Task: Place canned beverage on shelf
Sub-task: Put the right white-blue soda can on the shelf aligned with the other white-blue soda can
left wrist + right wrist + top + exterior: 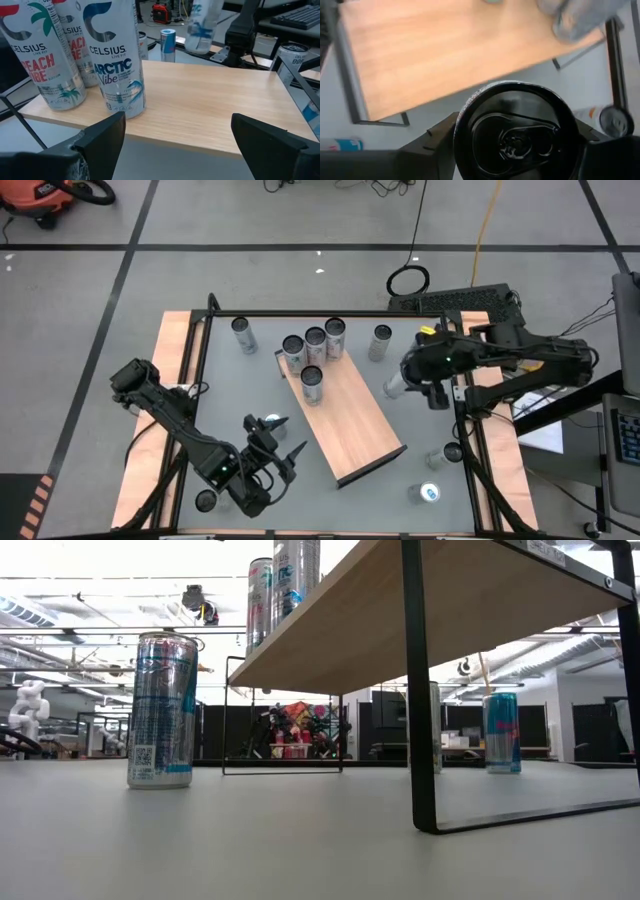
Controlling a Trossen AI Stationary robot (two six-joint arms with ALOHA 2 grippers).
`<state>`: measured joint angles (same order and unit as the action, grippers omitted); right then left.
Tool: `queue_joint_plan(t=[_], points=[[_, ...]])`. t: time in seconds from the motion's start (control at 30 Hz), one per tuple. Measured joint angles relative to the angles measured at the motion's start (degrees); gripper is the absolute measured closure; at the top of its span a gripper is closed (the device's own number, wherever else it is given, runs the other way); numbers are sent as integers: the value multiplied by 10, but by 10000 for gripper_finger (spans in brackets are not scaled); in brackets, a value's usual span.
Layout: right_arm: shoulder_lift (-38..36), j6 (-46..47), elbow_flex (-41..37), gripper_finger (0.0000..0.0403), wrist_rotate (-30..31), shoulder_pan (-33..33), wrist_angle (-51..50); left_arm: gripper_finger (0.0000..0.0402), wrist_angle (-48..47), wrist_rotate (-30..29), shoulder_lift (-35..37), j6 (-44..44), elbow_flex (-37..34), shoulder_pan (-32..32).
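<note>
I count eleven cans (312,385), four on the one shelf (350,420), and two arms.

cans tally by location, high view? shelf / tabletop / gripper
shelf cans: 4
tabletop cans: 6
held can in right gripper: 1
Total: 11 cans
</note>
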<state>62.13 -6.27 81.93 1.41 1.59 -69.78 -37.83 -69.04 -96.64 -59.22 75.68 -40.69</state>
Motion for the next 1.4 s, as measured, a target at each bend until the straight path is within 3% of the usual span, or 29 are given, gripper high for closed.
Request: queue_joint_plan(t=[0.37, 1.0, 1.23, 1.4], points=[[1, -116, 12, 190, 0, 72, 18, 46, 44, 0, 0, 31, 0, 17], [14, -308, 12, 190, -20, 204, 162, 46, 279, 40, -37, 234, 0, 32], [59, -374, 12, 190, -47, 236, 207, 46, 403, 116, -52, 348, 0, 53], [92, -401, 12, 190, -44, 245, 239, 46, 435, 178, -61, 379, 0, 68]])
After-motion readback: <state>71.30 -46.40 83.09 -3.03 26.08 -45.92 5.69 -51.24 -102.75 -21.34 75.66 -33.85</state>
